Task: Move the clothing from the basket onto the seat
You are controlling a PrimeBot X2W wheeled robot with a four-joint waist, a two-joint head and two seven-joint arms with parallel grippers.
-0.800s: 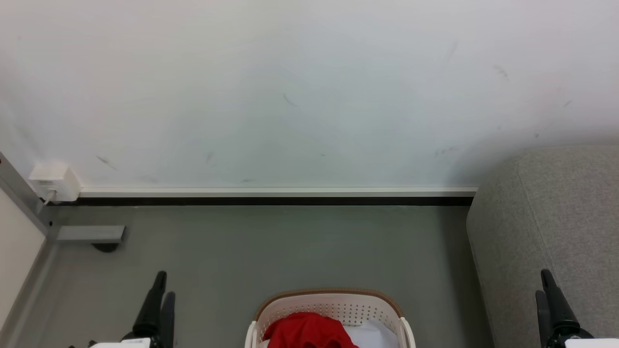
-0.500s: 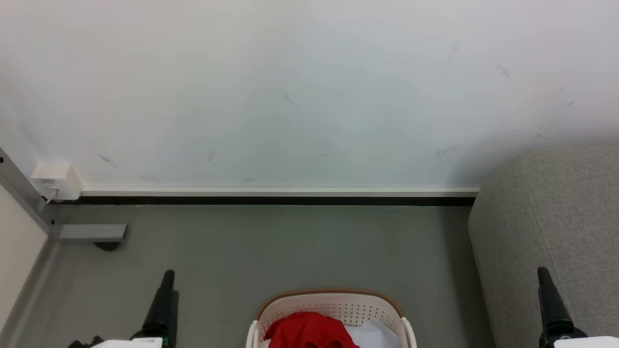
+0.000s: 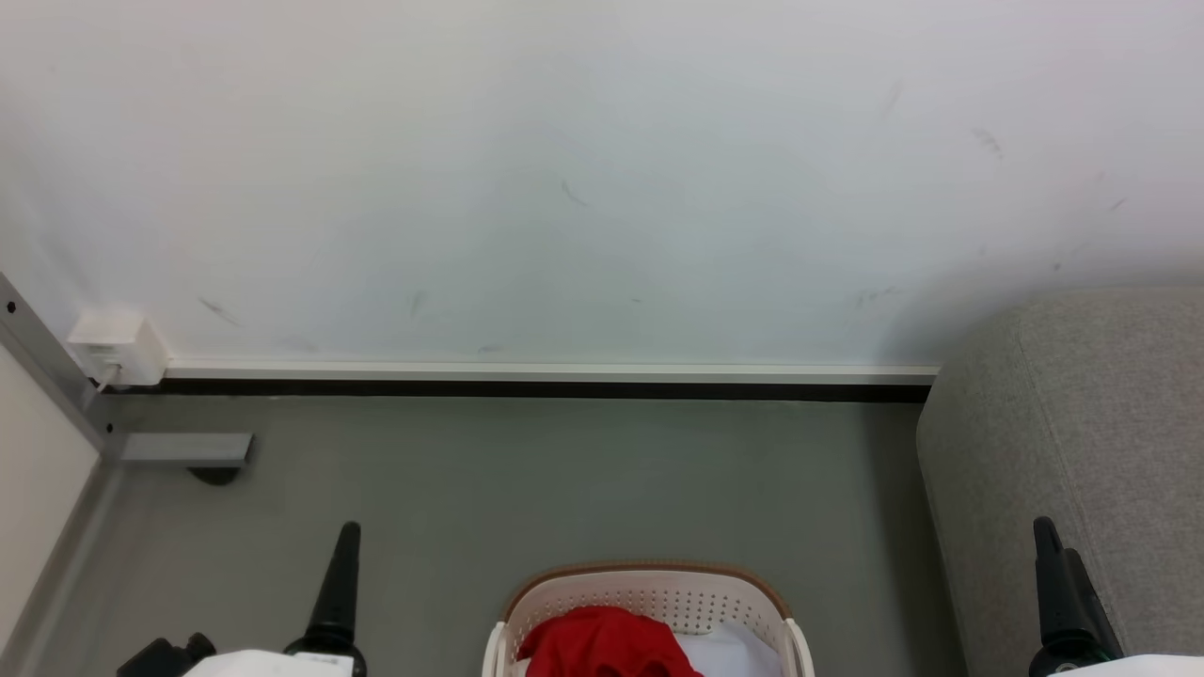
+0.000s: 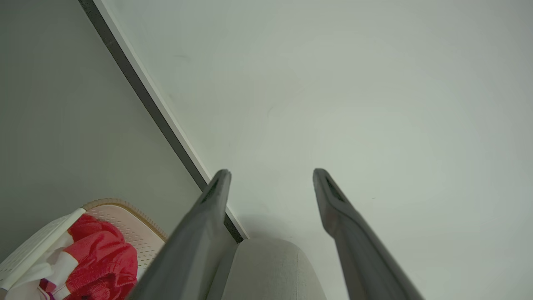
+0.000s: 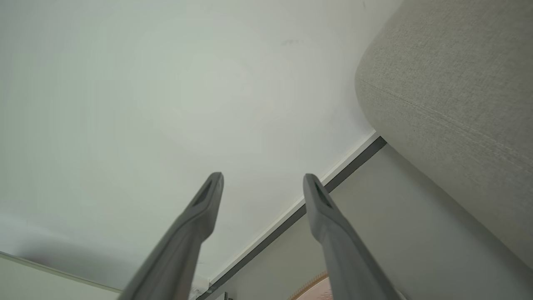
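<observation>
- From the head view, nothing has been picked up yet. The clothing [image 3: 602, 641] lies heaped in the basket [image 3: 649, 572], which stands on the grey floor [image 3: 564, 480] at the near edge, between the two arms.
- The left gripper [image 3: 348, 541] hangs near left of the basket and the right gripper [image 3: 1053, 547] near right, just in front of the seat [image 3: 1082, 423]. Both point up and away from the load and hold nothing. I judge this to be the reach-in step, barely begun.
- The basket is white plastic dotted with small round holes under a brown rim. The red cloth is soft and rumpled, with something white beside it. The seat is a bulky, rounded block of light grey weave, to the right of the basket.
- In the left wrist view, the left gripper [image 4: 271, 173] has its two long dark fingers spread wide, with bare wall between them. The basket [image 4: 125, 208] sits off to the lower left, and the red garment [image 4: 100, 254] in it shows white bands. A rounded end of the seat [image 4: 266, 266] lies beyond.
- The next move, as I see it, calls for tipping one arm down over the rim and pinching a raised fold, since loose cloth may drag its neighbour along.
- In the right wrist view, the right gripper [image 5: 262, 177] is likewise spread and empty. The seat [image 5: 449, 83] looms close on the right, coarse-woven with a stitched seam along its curve, so the carry should be short.
</observation>
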